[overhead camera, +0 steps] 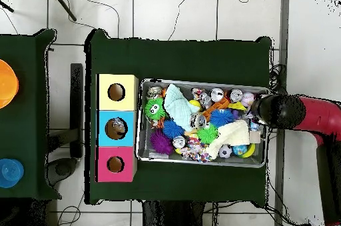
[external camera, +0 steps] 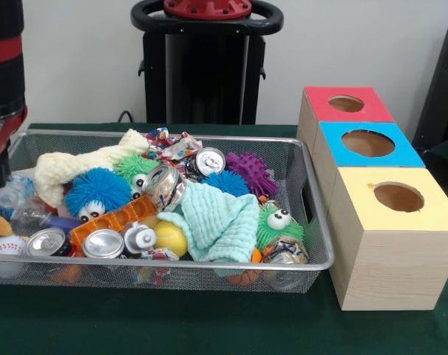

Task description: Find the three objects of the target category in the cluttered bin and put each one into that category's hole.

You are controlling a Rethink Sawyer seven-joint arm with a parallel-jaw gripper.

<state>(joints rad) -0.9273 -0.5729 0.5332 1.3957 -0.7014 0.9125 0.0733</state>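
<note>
Overhead view shows the red arm [overhead camera: 303, 113] reaching over the bin's [overhead camera: 200, 159] end, jaws' state unclear from above

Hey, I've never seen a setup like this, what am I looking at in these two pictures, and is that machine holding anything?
It is a red and black robot arm working at a green table. One picture looks across the table toward the robot; the other looks straight down. On the table sits a wire basket heaped with toys, drink cans, cloths and fuzzy balls. Beside it stand three wooden boxes with round holes: red top, blue top and yellow top. The arm reaches over one end of the basket. Whether its gripper holds anything cannot be told.
</note>
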